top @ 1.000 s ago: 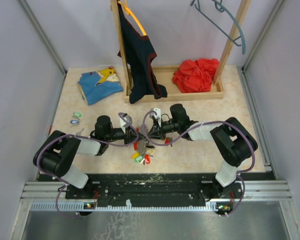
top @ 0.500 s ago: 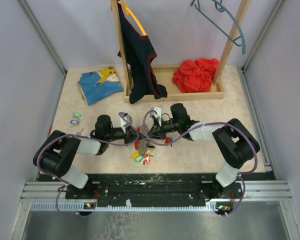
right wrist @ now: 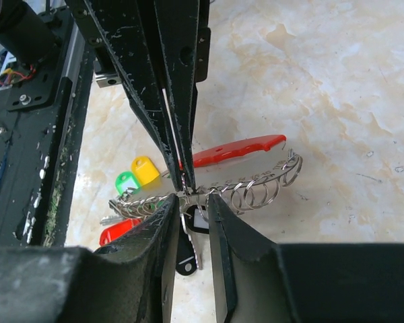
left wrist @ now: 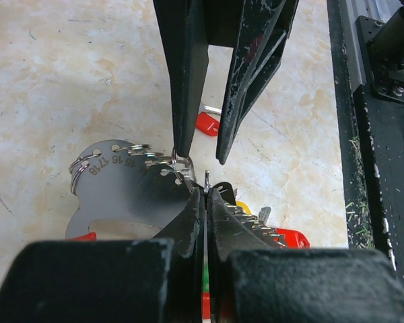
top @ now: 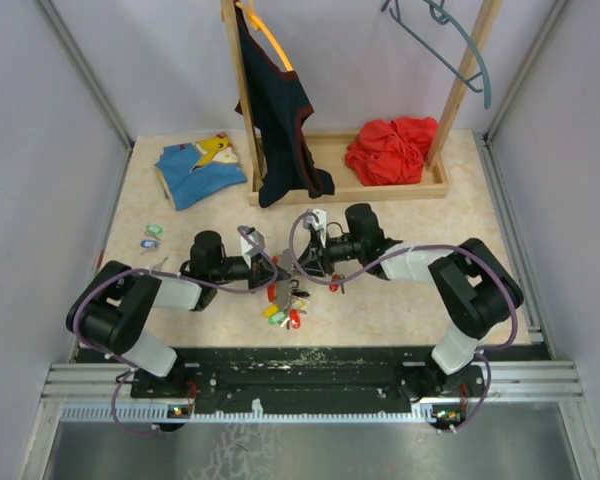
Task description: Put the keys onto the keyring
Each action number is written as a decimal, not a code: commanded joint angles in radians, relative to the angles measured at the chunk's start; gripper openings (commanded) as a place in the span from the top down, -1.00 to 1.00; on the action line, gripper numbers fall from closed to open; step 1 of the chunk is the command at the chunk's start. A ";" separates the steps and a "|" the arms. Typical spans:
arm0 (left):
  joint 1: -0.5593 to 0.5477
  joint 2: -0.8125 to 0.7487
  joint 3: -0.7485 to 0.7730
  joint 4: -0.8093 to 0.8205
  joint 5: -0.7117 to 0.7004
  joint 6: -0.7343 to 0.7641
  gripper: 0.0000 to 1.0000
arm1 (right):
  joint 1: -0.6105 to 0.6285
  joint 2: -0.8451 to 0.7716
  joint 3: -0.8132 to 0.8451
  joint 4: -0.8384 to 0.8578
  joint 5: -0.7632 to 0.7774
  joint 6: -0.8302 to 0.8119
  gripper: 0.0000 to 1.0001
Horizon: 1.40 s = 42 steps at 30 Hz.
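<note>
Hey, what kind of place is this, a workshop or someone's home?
Probably a robot lab test cell: plain panel walls box in the table, left arm and right arm sit on a metal rail, and a wooden clothes rack and tagged keys look like staged props.

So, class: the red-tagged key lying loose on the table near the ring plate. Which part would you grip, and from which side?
Probably grip the key by its red tag, coming from straight above with the fingers closing across the tag's width. It lies flat on the table, so nothing can get under it. The tag looks thicker than the thin metal blade, which stays free for threading.
</note>
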 commanded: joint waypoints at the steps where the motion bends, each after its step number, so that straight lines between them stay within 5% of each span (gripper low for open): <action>1: -0.007 -0.024 -0.013 0.046 0.030 0.014 1.00 | -0.018 -0.012 0.023 0.075 -0.050 0.051 0.47; 8: -0.008 -0.026 -0.015 0.050 0.009 0.008 1.00 | -0.021 -0.101 -0.030 0.049 0.093 0.138 0.30; 18: -0.007 -0.026 -0.009 0.030 -0.047 0.000 1.00 | -0.011 -0.285 -0.059 -0.376 0.645 0.307 0.27; 26: -0.006 -0.022 0.000 0.015 -0.063 0.001 1.00 | 0.085 -0.229 0.011 -0.582 0.879 0.252 0.26; 42: -0.006 -0.024 0.004 0.000 -0.061 0.010 1.00 | 0.117 -0.061 0.155 -0.701 0.920 0.101 0.17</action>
